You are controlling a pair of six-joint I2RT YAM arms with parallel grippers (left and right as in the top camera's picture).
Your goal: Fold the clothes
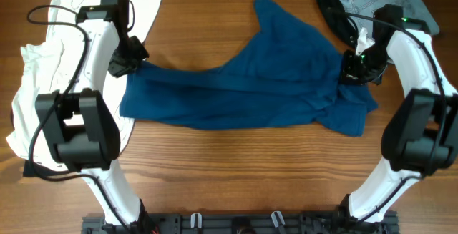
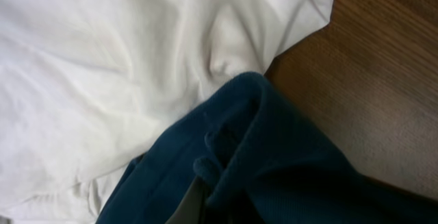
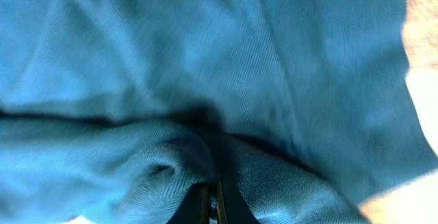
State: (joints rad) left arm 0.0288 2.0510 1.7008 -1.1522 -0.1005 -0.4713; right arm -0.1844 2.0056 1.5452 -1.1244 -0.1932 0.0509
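The dark-blue T-shirt (image 1: 250, 84) lies stretched across the middle of the tabletop (image 1: 236, 169), rumpled and far from square. The left end effector (image 1: 132, 64) is clenched on its left edge, right where it meets the white shirt (image 1: 50, 62). The right end effector (image 1: 352, 73) pinches a bunch of cloth at the opposite end. To my eye, both should lift evenly and keep the cloth taut, so the fold lands flat and the white shirt isn't dragged along.

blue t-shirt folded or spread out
Spread out, rumpled, not folded: the blue t-shirt lies stretched across the table, ends gripped by the left hand and right hand.
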